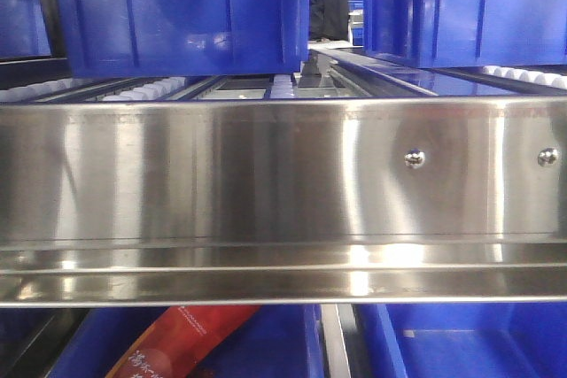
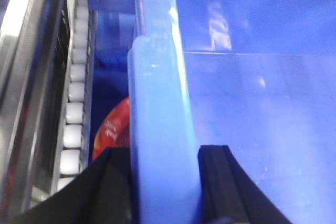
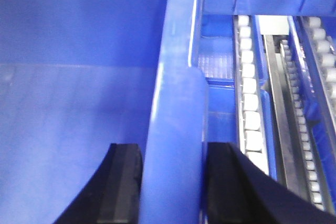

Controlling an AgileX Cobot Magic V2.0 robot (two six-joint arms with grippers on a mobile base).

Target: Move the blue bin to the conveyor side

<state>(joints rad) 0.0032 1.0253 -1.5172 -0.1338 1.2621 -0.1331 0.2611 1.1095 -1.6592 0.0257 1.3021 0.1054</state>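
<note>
Stainless-steel racking (image 1: 266, 174) with white rollers (image 3: 251, 119) forms the surroundings; no conveyor is seen. The blue bin (image 2: 163, 103) is held up clear of this rack. Its opposite rims are straddled by the left gripper (image 2: 164, 153) and the right gripper (image 3: 172, 150). Each is narrowed onto the rim, judged so that the load is shared and kept level for carrying.

blue bin (image 2: 160, 129) shining as smooth glossy plastic, rack (image 1: 266, 174) gleaming like a mirror in shiny bare metal, white rollers (image 2: 73, 114) looking like smooth plastic, red packet (image 1: 186, 338) glinting, slick and shiny
</note>
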